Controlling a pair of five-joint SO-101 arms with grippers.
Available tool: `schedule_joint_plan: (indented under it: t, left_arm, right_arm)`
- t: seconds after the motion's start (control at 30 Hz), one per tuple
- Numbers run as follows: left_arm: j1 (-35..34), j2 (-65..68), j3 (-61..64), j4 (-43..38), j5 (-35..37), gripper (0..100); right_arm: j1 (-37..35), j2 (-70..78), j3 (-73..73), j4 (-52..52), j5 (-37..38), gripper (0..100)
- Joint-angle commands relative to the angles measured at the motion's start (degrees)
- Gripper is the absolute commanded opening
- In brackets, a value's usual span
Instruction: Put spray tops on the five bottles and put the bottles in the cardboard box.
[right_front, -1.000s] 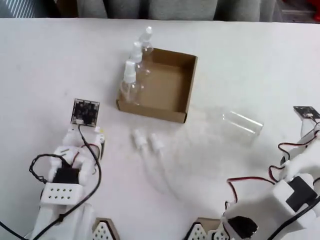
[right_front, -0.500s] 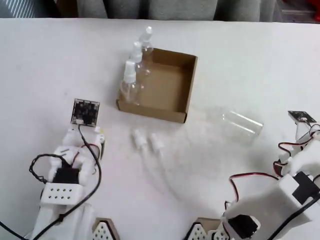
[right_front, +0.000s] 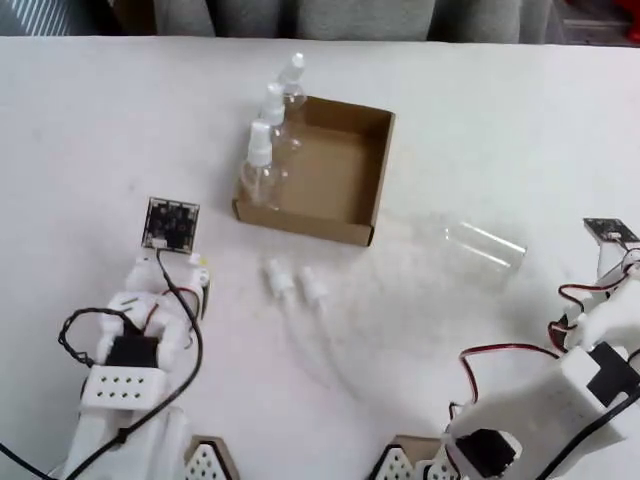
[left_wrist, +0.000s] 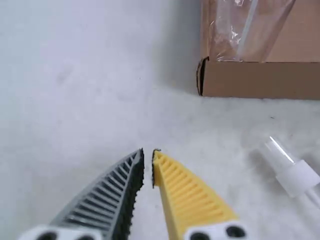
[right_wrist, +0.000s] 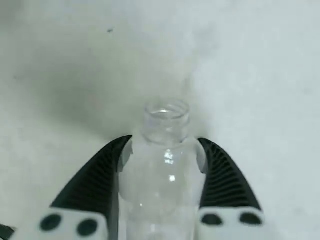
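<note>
My right hand (right_wrist: 164, 143) is clamped on an uncapped bottle (right_wrist: 162, 172), one finger against each shoulder and the open neck pointing away from the wrist. I cannot tell whether the bottle hangs clear of the surface (right_front: 480, 120) or rests on it. That arm sits by the right edge. My left hand (left_wrist: 148, 156) is closed on nothing, tips together, low over the surface toward the near-left corner and aimed at the cardboard box (right_front: 340, 225). Between the box and the near edge, about mid-surface, one spray top (right_front: 278, 277) lies beside a second spray top (right_front: 312, 285). Another bare bottle (right_front: 485, 247) lies on its side between the box and the right edge. Three topped bottles (right_front: 262, 165) stand in a row along the box's left wall, inside it as far as I can judge. I read this as three bottles done and the fourth in hand, waiting for its top. Next I'd need to open the left hand, take the nearer top by its head, and bring the gripped bottle toward the middle with its neck presented. Lining up top and neck is the delicate part.
</note>
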Motion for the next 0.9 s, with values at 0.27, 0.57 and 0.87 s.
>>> schedule_joint_plan:
  t: [0.27, 0.57, 0.87]
  left_arm:
    - [1.6, -1.3, -1.3, 0.3, -0.2, 6]
    - [3.0, -1.5, -0.6, 0.2, -0.3, 6]
    - [3.6, -1.5, -0.7, 0.6, 0.1, 6]
  right_arm:
    - [0.7, -11.8, -5.5, 4.3, -0.9, 1.6]
    - [-2.4, -32.6, 14.9, -10.0, -10.4, 1.6]
    - [-7.2, -51.2, 33.6, -23.1, -22.0, 2.2]
